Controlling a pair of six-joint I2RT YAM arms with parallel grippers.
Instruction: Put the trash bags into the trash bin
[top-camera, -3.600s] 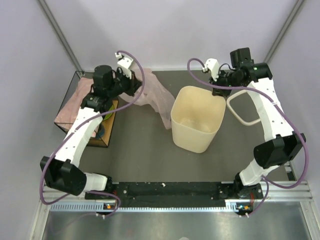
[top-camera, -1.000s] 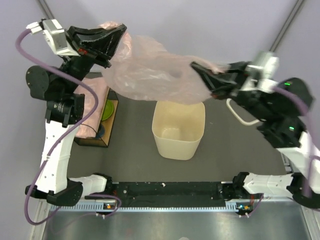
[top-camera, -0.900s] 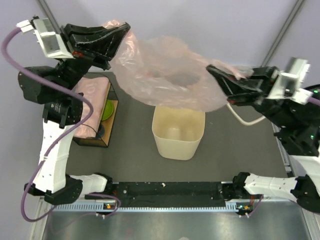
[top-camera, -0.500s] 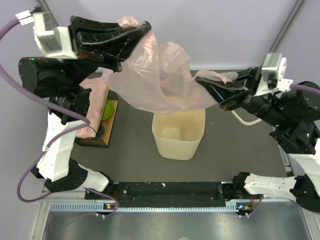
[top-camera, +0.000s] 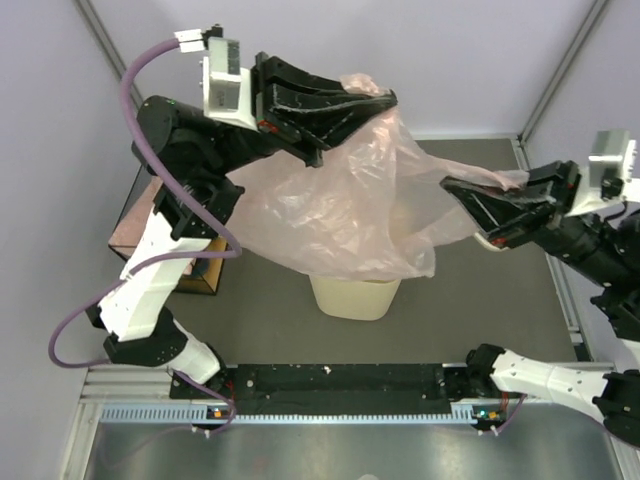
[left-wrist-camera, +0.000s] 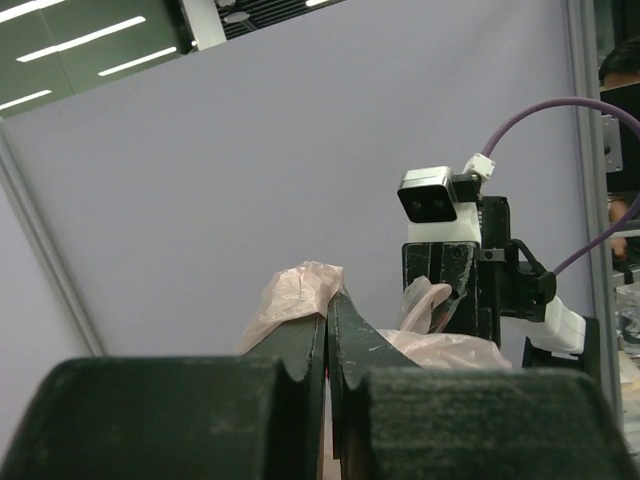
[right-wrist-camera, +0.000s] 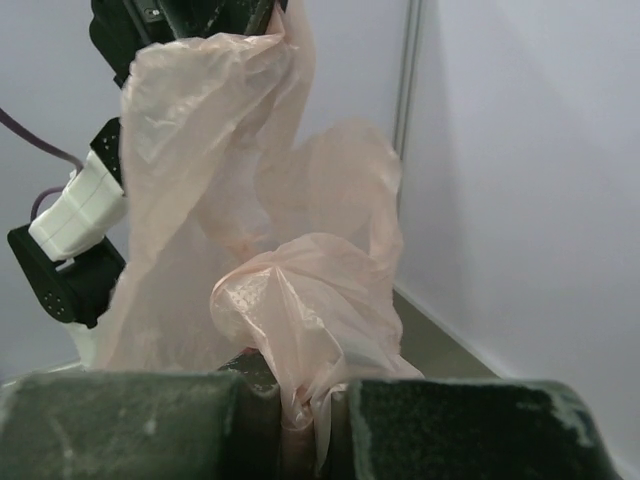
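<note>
The left claw (top-camera: 383, 101) and right claw (top-camera: 452, 187) pinch the trash bag (top-camera: 340, 215).

Table (top-camera: 480, 290): dark grey, matte top, walled on three sides by pale panels. Trash bin (top-camera: 350, 298), cream-beige, stands near centre; only its lower part shows. At the left edge, a dark-framed box (top-camera: 195, 282) with orange-brown side, mostly hidden; seems to rest on the tabletop. Black rail (top-camera: 340, 380) runs along the near edge, with both arm bases at its ends.
</note>
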